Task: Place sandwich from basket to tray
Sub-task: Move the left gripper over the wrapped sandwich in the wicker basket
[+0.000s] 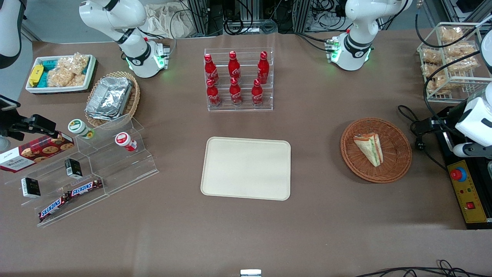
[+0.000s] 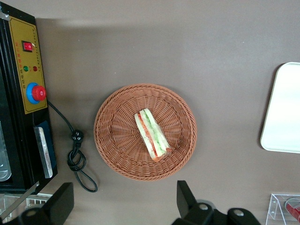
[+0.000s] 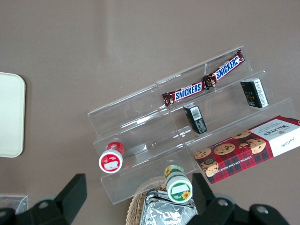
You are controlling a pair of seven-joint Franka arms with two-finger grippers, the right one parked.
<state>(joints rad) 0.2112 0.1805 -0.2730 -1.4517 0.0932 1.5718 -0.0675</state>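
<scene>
The sandwich [image 1: 369, 148] [image 2: 152, 135], a pale wedge with green and red filling along its edge, lies in the round reddish-brown wicker basket [image 1: 399, 165] [image 2: 112, 150]. The cream tray [image 1: 246, 168] [image 2: 283, 110] lies flat and bare at the table's middle, a short way from the basket toward the parked arm's end. My left gripper [image 1: 423, 126] [image 2: 123, 187] hovers high beside the basket, on the working arm's side. It is open wide with nothing between its fingers, and it touches neither basket nor sandwich.
A black and yellow control box [image 1: 463, 188] [image 2: 28, 65] with a coiled cable [image 2: 77, 159] sits close to the basket. A rack of red bottles [image 1: 238, 79] stands farther from the camera than the tray. An acrylic step shelf [image 1: 88, 169] holds snacks toward the parked arm's end.
</scene>
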